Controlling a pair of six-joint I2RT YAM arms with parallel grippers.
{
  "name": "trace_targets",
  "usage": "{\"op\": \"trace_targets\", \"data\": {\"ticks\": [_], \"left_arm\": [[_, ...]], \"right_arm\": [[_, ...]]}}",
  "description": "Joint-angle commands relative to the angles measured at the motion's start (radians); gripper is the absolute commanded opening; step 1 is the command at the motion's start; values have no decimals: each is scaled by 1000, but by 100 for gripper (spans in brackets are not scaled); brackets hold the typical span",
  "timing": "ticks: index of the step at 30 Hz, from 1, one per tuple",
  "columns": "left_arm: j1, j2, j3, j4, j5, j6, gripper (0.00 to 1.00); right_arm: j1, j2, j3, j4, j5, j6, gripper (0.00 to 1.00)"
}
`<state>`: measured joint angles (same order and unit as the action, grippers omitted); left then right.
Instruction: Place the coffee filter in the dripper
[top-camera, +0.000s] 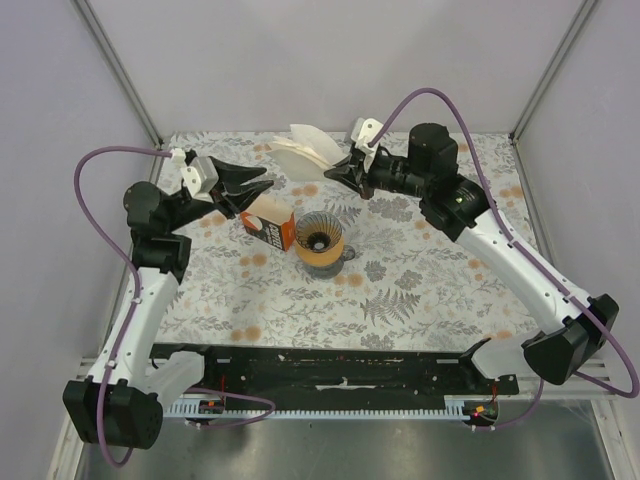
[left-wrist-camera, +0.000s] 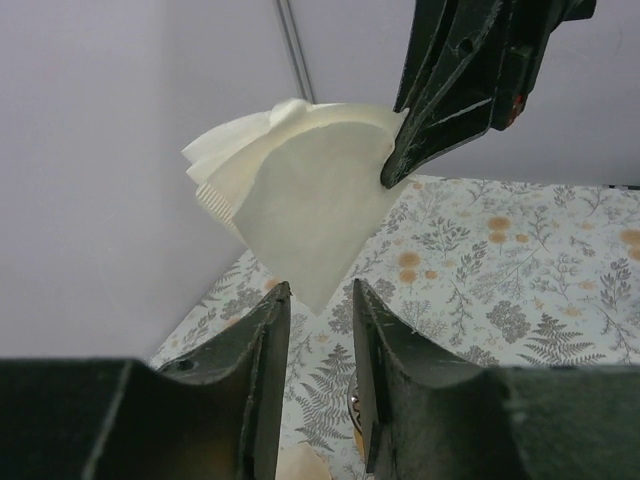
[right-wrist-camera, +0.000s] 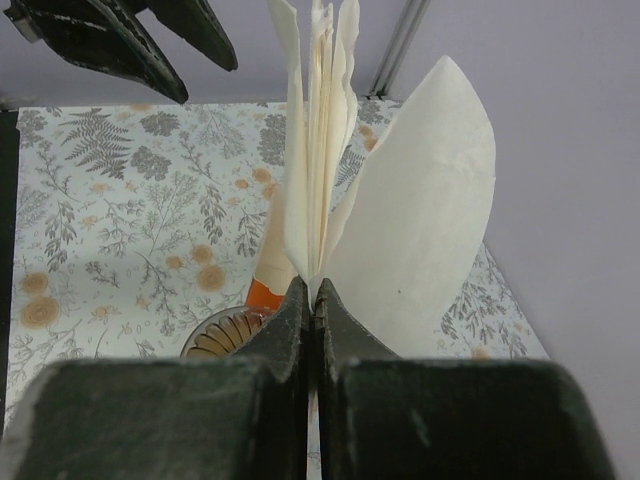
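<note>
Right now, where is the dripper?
In the top view the dripper stands mid-table, immediately right of the orange carton.

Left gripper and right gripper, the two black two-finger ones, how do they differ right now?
The left gripper has its jaws apart with nothing between them, while the right gripper is pressed shut on white paper coffee filters. The left gripper's fingertips sit near the filters' pointed end, and the right gripper pinches one corner, the sheets fanning out. Both are black, raised above the floral table, and facing each other.
</note>
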<state>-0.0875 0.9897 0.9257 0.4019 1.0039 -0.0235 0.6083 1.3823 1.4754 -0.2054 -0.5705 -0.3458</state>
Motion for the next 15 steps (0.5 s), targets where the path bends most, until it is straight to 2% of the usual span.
{"op": "trace_targets", "data": {"ticks": [1, 4, 6, 9, 15], "left_arm": [[-12, 29, 45, 213, 68, -70, 40], [-18, 61, 58, 329, 90, -150, 41], [-20, 67, 59, 348, 88, -161, 41], [-20, 60, 55, 318, 72, -150, 41], [-17, 30, 52, 177, 1, -29, 41]], "right_arm": [[-4, -42, 0, 15, 26, -35, 0], [-4, -42, 5, 12, 29, -36, 0], [-4, -40, 6, 12, 29, -36, 0], [-4, -42, 3, 15, 31, -33, 0], [-4, -46, 2, 11, 31, -38, 0]]}}
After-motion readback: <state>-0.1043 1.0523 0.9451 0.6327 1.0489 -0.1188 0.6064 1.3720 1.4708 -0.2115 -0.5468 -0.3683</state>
